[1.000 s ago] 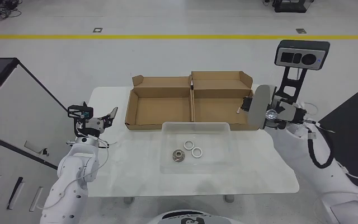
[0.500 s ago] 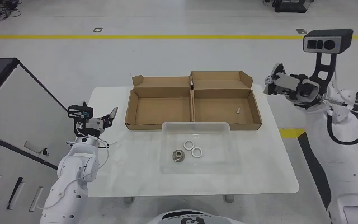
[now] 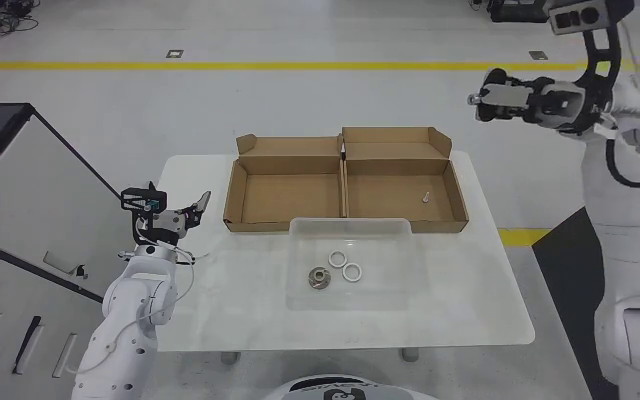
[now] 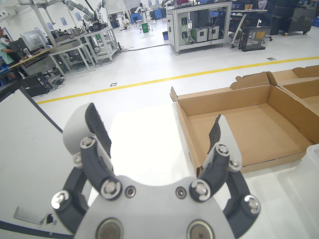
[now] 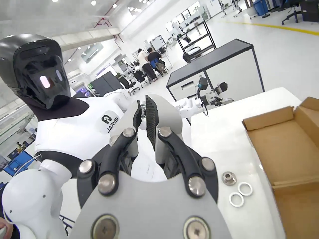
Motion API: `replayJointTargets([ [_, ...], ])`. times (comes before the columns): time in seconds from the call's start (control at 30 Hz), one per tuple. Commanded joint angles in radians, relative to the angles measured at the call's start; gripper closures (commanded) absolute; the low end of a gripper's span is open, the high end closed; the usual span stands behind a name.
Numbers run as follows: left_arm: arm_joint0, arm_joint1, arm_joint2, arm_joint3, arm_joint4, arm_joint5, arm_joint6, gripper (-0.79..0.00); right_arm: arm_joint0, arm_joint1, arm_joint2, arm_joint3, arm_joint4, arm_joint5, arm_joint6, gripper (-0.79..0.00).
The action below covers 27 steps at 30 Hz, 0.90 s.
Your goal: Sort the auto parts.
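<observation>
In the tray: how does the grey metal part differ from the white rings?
The grey flanged part is dull metal, a single piece; white rings are a pair. The part has a raised hub on a wide base; the rings are thin, flat. Both: round, holed, in the clear tray.

The torso is a smooth white shell with a black neck collar, a black band at the shoulder and a dark emblem on the chest. The head is glossy black, and its visor shows two pale lit ovals. The left arm, at 8 o'clock in the top view, is white and jointed; its black wrist block bears what looks like a teal light. The right arm, at 3 o'clock, is white with black cables. The left pincer and right pincer share silver plates, round-headed screws, black links and ribbed black pads.
</observation>
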Motion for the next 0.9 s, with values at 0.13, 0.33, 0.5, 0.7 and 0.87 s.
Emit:
replayJointTargets([
  [0.13,0.0,0.0,0.0,0.0,0.0,0.0,0.0,-0.785,0.145,-0.002,-0.143,0.115,-0.329,-0.028,-0.028,0.0],
  [0.33,0.0,0.0,0.0,0.0,0.0,0.0,0.0,-0.785,0.238,0.015,-0.344,0.236,-0.652,-0.15,-0.15,0.0],
  [0.5,0.0,0.0,0.0,0.0,0.0,0.0,0.0,-0.785,0.324,0.02,-0.505,0.35,-0.768,-0.217,-0.218,0.0],
  [0.7,0.0,0.0,0.0,0.0,0.0,0.0,0.0,-0.785,0.436,0.002,-0.697,0.455,-0.881,-0.284,-0.285,0.0],
  [0.87,0.0,0.0,0.0,0.0,0.0,0.0,0.0,-0.785,0.525,-0.034,-0.835,0.514,-0.917,-0.329,-0.33,0.0],
])
